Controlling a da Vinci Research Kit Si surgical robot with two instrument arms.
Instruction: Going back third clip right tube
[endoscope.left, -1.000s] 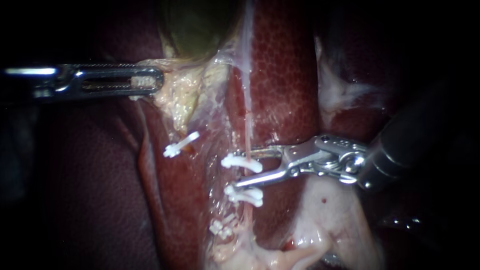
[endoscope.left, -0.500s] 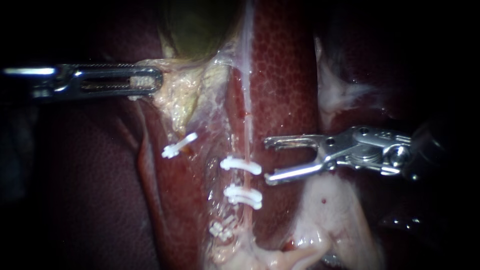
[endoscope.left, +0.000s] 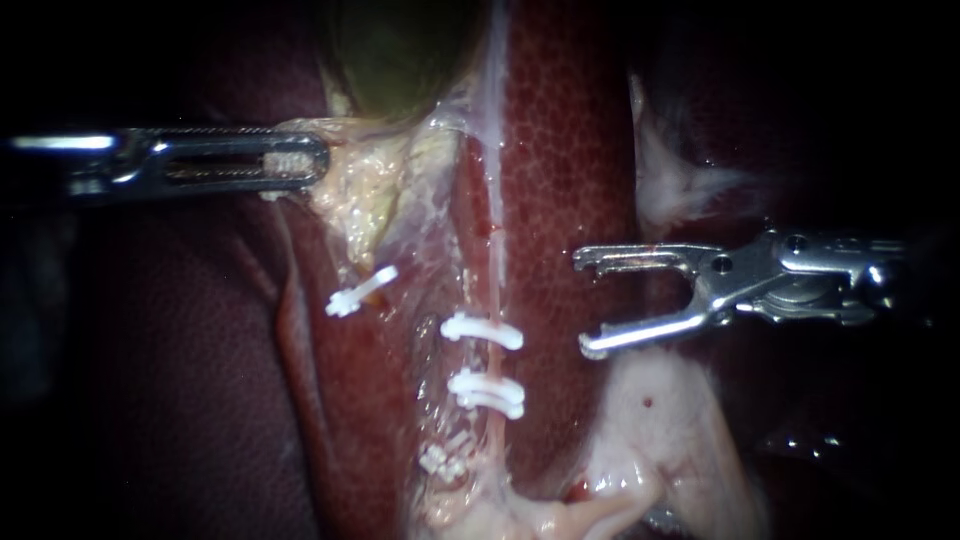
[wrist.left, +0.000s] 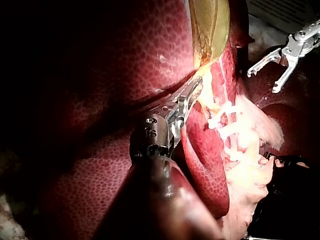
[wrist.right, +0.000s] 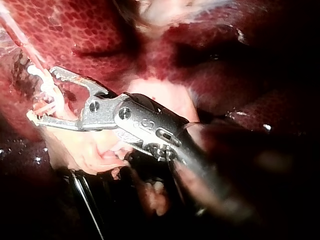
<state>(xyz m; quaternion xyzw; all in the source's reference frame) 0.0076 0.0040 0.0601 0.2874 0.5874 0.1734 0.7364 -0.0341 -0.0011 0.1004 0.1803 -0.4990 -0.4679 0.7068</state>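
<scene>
Open room around the right instrument (endoscope.left: 583, 305): hangs over bare liver (endoscope.left: 570, 150), jaws spread wide and empty, touching neither tube nor clip. A clear strip of liver between its tips and the right tube (endoscope.left: 494, 260). More crowded further left: thin film and yellowish fat (endoscope.left: 370, 185) at the left instrument (endoscope.left: 318, 162), slotted, toothed jaws clamped on that fat from both sides, just under the gallbladder (endoscope.left: 400, 50). Darkness at both side edges of the endoscope view.

Liver deep red, finely pebbled, glistening. Gallbladder olive-green and smooth. Right tube a thin pale-pink strand down the liver's face. Across it two white curved bars: upper clip (endoscope.left: 482, 331), then middle clip (endoscope.left: 487, 392) just below. Lower down a duller ribbed clip (endoscope.left: 443, 460), the tube beneath it hard to make out. Further left, one slanted clip (endoscope.left: 360, 290), apart from the rest. Soft, wet pale tissue (endoscope.left: 660, 420) under the right instrument's lower jaw.

Upper clip level with the gap of the open jaws, ahead of the tips, apart from them. Right wrist view: right instrument (wrist.right: 42, 94) gaping, white clips beyond its tips. Left wrist view: left instrument (wrist.left: 192, 92) gripping fat below the gallbladder, right instrument (wrist.left: 262, 82) well apart, agape.
</scene>
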